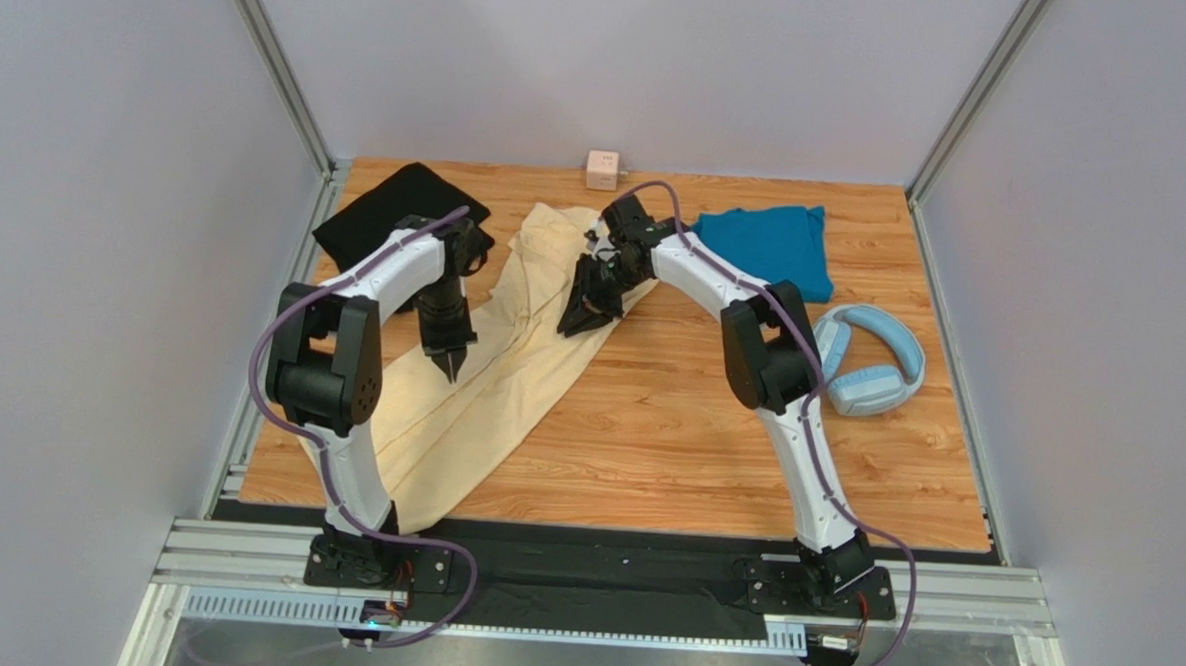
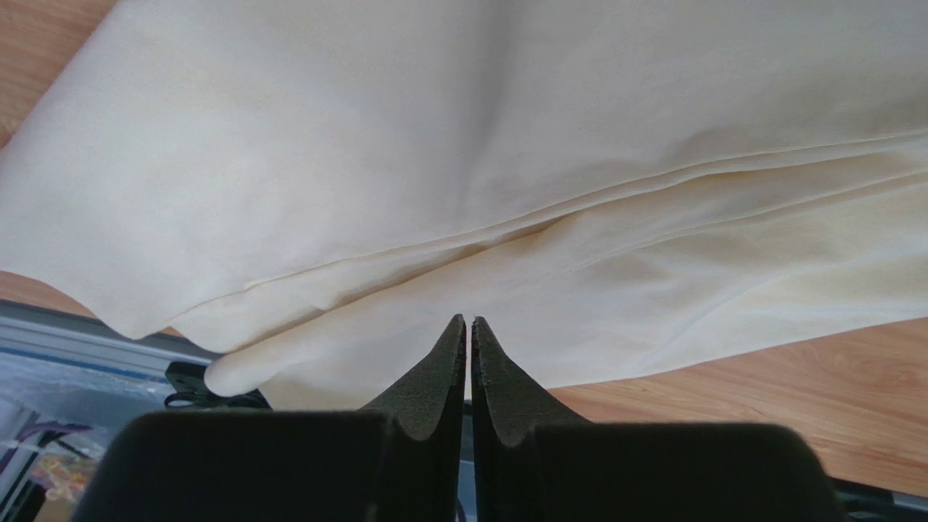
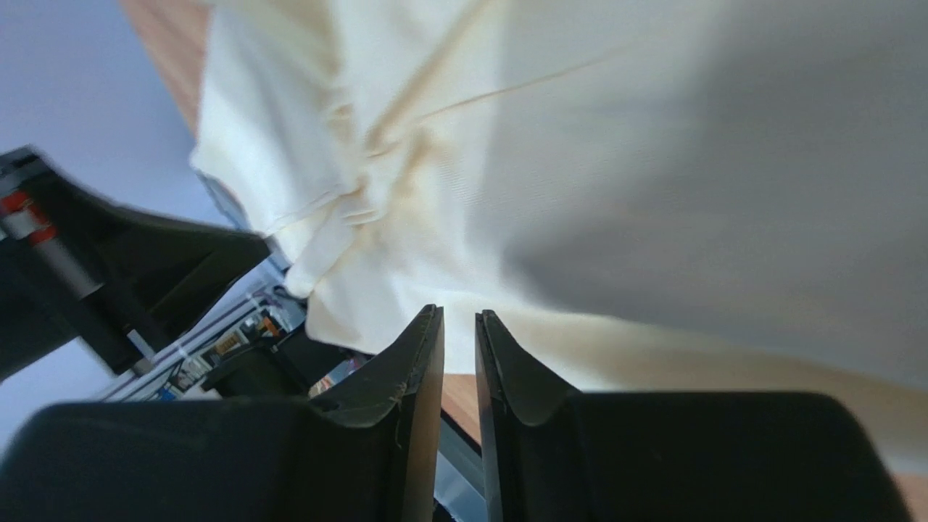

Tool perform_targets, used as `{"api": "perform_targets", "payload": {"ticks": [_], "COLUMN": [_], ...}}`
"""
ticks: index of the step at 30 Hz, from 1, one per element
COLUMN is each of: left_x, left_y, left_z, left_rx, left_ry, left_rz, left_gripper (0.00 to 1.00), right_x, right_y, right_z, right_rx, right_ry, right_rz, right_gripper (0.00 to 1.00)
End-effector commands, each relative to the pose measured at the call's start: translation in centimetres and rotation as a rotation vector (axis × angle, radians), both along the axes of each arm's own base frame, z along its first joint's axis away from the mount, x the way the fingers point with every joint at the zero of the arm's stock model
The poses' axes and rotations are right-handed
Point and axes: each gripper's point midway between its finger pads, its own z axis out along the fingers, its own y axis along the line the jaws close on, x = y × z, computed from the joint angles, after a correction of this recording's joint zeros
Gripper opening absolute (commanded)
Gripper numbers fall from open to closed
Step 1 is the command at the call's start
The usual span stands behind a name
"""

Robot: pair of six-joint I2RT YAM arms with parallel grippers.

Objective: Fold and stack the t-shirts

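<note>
On the counter [image 1: 670,427]: the cream shirt [image 1: 485,374] lies slantwise between the two arms, bunched at its far end. Its near corner reaches the front edge. The black shirt [image 1: 394,204] sits far left and the teal shirt [image 1: 776,244] far right, both folded.
Left fingers [image 1: 450,365]: closed tip to tip, pointing down just above the cream cloth and holding nothing.
Right fingers [image 1: 577,321]: a narrow gap, at the shirt's far right edge. No cloth is pinched at the tips.
Risk, slip: if only a thin layer is caught, a pull would probably let it slide free.
Risk, skew: a tug from one side alone would likely twist the shirt, not lay it flat.
Risk, edge: dragging toward the arms could spill the near corner off the front.
Risk, arms: both wrists work close together, so a crossing move might bump them.
</note>
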Motion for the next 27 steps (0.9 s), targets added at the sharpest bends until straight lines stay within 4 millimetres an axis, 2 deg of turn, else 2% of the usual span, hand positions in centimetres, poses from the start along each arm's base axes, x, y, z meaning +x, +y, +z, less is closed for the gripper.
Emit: {"api": "perform_targets", "payload": {"ticks": [1, 7, 14, 17, 21, 25, 27], "left_x": [-0.4, -1.8, -1.6, -1.7, -2.9, -5.5, -6.4], "left_y": [0.2, -0.3, -2.1, -3.5, -5.8, -9.4, -10.8], "left_z": [-1.2, -3.8, -3.2, -3.3, -4.3, -5.4, -5.9], "left_rx": [0.013, -0.024, -0.090, -0.110, -0.116, -0.109, -0.121], "left_ry": [0.038, 0.149, 0.118, 0.122, 0.166, 0.221, 0.238], "left_rz": [-0.025, -0.048, -0.081, -0.093, -0.150, -0.259, -0.285], "left_gripper": [0.08, 0.05, 0.05, 0.05, 0.05, 0.05, 0.05], "right_x": [0.8, 1.4, 4.0, 6.0, 8.9, 10.7, 11.2], "right_y": [-3.8, -6.1, -8.3, -8.6, -8.9, -8.9, -8.3], "right_z": [-4.3, -6.9, -7.4, -6.8, -6.0, -5.6, -4.6], "right_rx": [-0.184, -0.283, -0.314, -0.278, -0.212, -0.143, -0.074], "right_ry": [0.041, 0.091, 0.099, 0.088, 0.063, 0.046, 0.033], "right_rz": [-0.042, -0.084, -0.171, -0.211, -0.261, -0.286, -0.275], "right_gripper": [0.18, 0.18, 0.21, 0.22, 0.24, 0.25, 0.28]}}
